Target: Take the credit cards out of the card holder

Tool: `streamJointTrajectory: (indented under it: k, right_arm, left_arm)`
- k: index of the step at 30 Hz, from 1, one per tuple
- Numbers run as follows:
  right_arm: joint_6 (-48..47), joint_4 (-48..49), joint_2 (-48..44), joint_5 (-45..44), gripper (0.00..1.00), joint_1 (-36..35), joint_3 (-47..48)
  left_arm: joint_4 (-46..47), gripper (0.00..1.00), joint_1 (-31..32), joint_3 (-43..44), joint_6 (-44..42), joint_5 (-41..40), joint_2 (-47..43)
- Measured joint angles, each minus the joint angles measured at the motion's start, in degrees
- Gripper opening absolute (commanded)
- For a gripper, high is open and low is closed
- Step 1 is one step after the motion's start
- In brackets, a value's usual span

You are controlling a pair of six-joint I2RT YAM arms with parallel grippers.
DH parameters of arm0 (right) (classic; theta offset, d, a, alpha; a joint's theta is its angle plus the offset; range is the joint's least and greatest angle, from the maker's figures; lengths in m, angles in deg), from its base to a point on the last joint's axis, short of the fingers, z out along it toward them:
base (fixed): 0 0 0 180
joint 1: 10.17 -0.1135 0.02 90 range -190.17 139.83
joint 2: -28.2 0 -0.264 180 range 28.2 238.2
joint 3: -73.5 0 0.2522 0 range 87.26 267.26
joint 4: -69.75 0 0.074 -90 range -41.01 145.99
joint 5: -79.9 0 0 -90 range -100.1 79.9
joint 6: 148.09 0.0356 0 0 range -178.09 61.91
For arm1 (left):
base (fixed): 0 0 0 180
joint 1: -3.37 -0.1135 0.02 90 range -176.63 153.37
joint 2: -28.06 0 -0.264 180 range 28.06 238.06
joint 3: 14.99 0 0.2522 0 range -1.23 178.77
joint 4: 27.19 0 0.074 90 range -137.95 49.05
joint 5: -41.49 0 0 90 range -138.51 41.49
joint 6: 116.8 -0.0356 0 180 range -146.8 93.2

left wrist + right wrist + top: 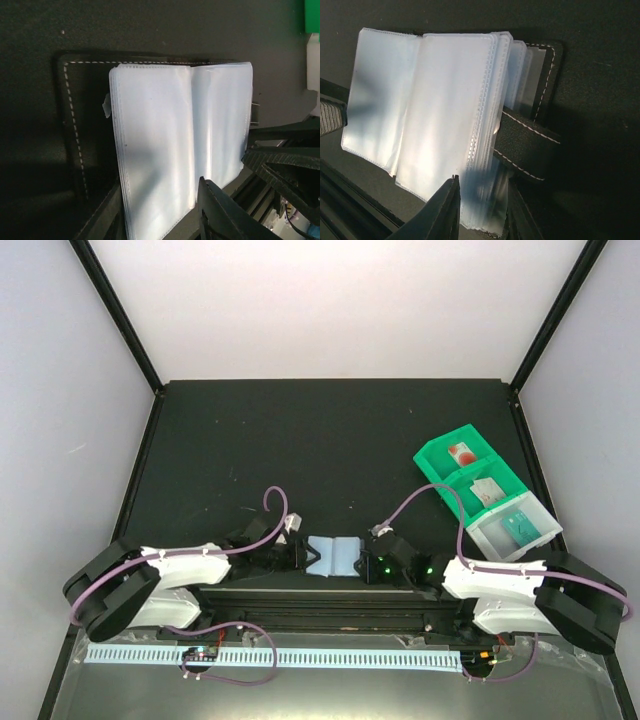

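Note:
The card holder (333,556) lies open between the two arms near the front edge, its clear sleeves (150,125) fanned out and its black cover (80,125) beneath. No card shows in the facing sleeves. My left gripper (160,200) straddles the left half; one finger (220,215) lies over the sleeves near the fold. My right gripper (482,195) is closing on the right stack of sleeves (445,100), beside the snap tab (527,145). Credit cards lie in the tray: a teal one (520,528), a pale one (487,490), and one with a red mark (461,452).
The green compartment tray (440,462) stands at the right, by the table's right edge, and its corner (312,15) shows in the left wrist view. A black rail (330,602) and a white slotted strip (300,655) run along the front by the arm bases.

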Motion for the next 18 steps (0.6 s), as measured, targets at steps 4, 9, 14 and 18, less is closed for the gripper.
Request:
streamJointTrajectory:
  k: [4,9,14,18]
  right_arm:
    - [0.0,1.0,0.6,0.2,0.26,0.0,0.0]
    - [0.0,1.5,0.9,0.6,0.25,0.0,0.0]
    - [0.0,2.8,1.9,0.9,0.24,0.0,0.0]
    - [0.0,4.5,2.8,1.2,0.22,0.0,-0.2]
  left_arm:
    - [0.9,0.33,0.0,-0.3,0.8,0.8,0.2]
    - [1.3,0.25,0.0,-0.9,1.2,0.8,-1.7]
    - [4.6,0.03,0.0,-1.8,3.0,2.2,-1.6]
    - [10.2,0.02,0.4,-3.1,5.3,4.0,-0.9]
